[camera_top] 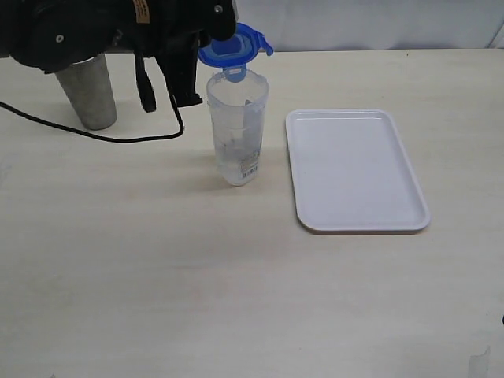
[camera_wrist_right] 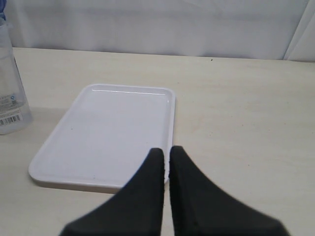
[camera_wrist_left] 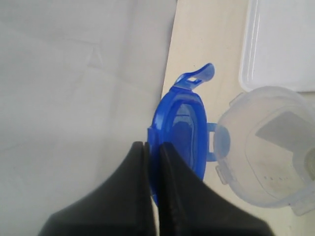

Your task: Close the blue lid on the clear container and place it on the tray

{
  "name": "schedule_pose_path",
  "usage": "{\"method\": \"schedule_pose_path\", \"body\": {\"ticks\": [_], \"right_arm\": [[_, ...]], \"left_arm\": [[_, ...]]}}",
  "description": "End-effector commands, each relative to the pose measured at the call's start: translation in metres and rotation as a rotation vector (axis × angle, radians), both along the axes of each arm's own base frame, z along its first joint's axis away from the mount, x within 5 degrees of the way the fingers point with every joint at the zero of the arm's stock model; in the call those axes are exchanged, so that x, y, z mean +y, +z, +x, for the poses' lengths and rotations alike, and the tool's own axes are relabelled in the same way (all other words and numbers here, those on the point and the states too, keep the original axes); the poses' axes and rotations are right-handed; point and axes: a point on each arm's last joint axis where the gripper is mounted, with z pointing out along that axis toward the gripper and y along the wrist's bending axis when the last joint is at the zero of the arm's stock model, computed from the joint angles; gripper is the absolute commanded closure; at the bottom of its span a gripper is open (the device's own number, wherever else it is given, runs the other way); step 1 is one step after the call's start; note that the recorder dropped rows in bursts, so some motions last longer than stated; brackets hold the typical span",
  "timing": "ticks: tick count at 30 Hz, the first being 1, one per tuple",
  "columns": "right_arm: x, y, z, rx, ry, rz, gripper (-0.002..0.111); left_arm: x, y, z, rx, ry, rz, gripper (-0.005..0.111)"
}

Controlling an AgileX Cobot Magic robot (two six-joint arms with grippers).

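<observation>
The blue lid (camera_wrist_left: 179,130), seemingly hinged at the mouth of the clear container (camera_top: 236,142) just beside the tray (camera_top: 354,169), is pinched at its rim by the left gripper (camera_wrist_left: 152,147) for swinging shut; the right gripper (camera_wrist_right: 166,153) is closed, empty

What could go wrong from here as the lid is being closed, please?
The left gripper pinches the blue lid only by its thin edge, so it could slip or twist under pressure. The clear container is tall, narrow and stands unheld, since the right gripper hangs shut near the tray; a sideways push might tip it.
</observation>
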Motion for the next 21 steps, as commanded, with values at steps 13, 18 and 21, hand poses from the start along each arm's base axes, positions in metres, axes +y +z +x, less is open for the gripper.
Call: {"method": "schedule_pose_path", "body": {"ticks": [13, 18, 21], "right_arm": [[0.0, 0.0, 0.0, -0.004, 0.004, -0.002, 0.104], [0.0, 0.0, 0.0, -0.004, 0.004, -0.002, 0.104], [0.0, 0.0, 0.0, -0.004, 0.004, -0.002, 0.104]], "left_arm": [[0.005, -0.001, -0.009, 0.014, 0.001, 0.008, 0.107], [0.001, 0.002, -0.012, 0.001, -0.018, 0.008, 0.107], [-0.006, 0.007, -0.018, -0.032, -0.055, 0.003, 0.107]]}}
